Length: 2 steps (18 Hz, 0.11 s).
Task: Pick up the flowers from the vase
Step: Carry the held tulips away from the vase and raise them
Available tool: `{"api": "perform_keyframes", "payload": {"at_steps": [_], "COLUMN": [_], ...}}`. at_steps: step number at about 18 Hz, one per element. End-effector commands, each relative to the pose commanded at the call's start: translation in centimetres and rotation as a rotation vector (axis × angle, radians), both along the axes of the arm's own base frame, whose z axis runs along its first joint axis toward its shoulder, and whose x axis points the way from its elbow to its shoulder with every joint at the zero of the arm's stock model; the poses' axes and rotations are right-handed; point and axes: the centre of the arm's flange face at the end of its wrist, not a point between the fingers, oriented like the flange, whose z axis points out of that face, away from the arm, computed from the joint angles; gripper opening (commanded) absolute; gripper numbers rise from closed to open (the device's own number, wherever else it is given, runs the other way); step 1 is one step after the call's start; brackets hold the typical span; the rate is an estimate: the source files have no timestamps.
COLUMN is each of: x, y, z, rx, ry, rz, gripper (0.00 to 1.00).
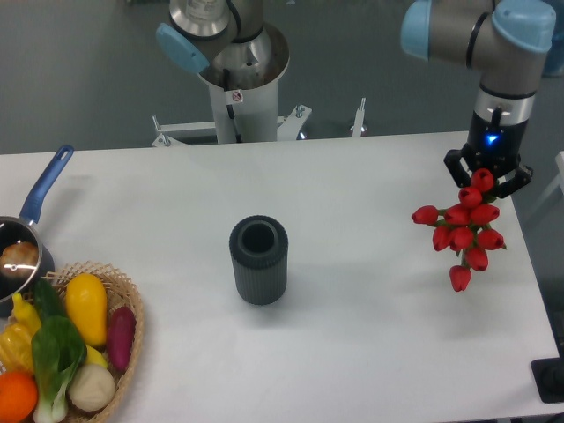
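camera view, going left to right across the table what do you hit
saucepan → wicker basket of vegetables → vase → flowers, hanging from the claw at the right edge

Robotics lab or test cell. Landmark: white table (352, 352). Behind its far edge, a metal robot pedestal (240, 92) bolted to a bracket, grey floor beyond. Staged props at the table's left end: wicker basket (132, 339) of plastic-looking vegetables, blue-handled saucepan (31, 220).
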Motion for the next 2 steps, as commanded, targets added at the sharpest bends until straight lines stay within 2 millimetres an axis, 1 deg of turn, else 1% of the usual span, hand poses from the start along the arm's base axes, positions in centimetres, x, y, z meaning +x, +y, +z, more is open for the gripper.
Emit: {"api": "perform_keyframes", "payload": {"at_steps": [2], "x": [-0.06], "y": [0.60], "z": [0.10], "rx": [-0.049], "ry": [-0.009], "rz": [-0.006], "gripper": [0.04]}}
